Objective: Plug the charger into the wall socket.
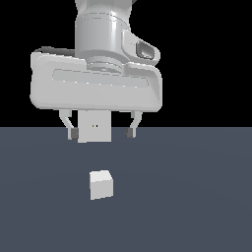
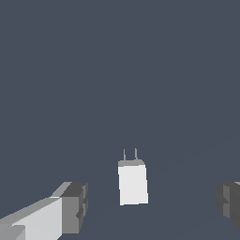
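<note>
The charger (image 1: pixel 101 185) is a small white cube lying on the dark floor in the lower middle of the exterior view. In the wrist view the charger (image 2: pixel 133 182) shows two thin prongs on one end. The wall socket (image 1: pixel 94 126) is a flat upright white plate with two tiny holes, standing farther back, partly hidden behind my hand. My gripper (image 1: pixel 100 133) hangs open and empty above the charger, fingers wide apart. In the wrist view the gripper (image 2: pixel 152 206) has one finger on each side of the charger, well apart from it.
A flat dark grey floor (image 1: pixel 197 197) spreads under everything. The background above it is black.
</note>
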You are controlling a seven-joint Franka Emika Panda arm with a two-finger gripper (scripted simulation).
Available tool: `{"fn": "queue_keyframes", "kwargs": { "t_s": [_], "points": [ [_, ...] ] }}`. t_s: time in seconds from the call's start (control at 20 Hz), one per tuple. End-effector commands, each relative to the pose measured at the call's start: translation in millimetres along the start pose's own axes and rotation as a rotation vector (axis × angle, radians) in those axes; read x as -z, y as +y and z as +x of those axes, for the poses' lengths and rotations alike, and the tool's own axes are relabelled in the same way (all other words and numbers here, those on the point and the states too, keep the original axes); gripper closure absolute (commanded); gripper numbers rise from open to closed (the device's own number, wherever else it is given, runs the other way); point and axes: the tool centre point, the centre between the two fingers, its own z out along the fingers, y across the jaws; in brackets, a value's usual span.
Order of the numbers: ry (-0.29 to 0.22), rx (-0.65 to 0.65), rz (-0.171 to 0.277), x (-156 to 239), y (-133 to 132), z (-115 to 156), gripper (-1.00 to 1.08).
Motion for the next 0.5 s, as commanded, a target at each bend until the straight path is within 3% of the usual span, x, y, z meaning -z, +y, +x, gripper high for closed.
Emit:
{"fn": "queue_keyframes", "kwargs": {
  "t_s": [0.0, 0.45],
  "points": [
    [0.009, 0.023, 0.001, -8, -3, -8, -0.92],
    [0.023, 0.062, 0.004, -24, -6, -21, -0.92]
  ]
}}
